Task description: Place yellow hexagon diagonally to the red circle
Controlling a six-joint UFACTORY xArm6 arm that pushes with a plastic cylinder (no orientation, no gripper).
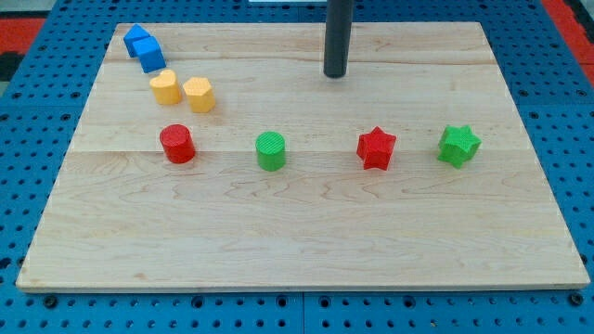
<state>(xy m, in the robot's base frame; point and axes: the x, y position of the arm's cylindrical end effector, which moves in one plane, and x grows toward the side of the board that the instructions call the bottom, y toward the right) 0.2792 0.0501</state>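
The wooden board (306, 232) filled nearly the whole picture, lying on a blue pegboard (37, 111). My rod came down from the top edge, and my tip (335, 74) sat on the far middle of the board, a touch right of centre, touching nothing. No jaws on this rig, so nothing was clenched or released: just a bare rod with no block against it.

All the task's business was on the left. The red circle (177, 144) stood in the left part of the middle row. Just beyond it, toward the far side, sat two yellow blocks side by side: the yellow hexagon (199, 94) on the right, and another yellow block (166, 87) close beside it on the left, rounder as far as I could tell. The hexagon lay far and slightly right of the red circle, near it but apart.

Here was the relation that mattered: the hexagon was well to the left of my tip and a little nearer the camera. So I judged the tip had to travel left across open board before any push could start, and from which side it arrived would decide where the hexagon went.

Smaller bystanders: a blue block pair (143, 47) in the far left corner, a green circle (271, 150), a red star (376, 147) and a green star (458, 145) strung along the middle row to the right, all well apart from my tip.
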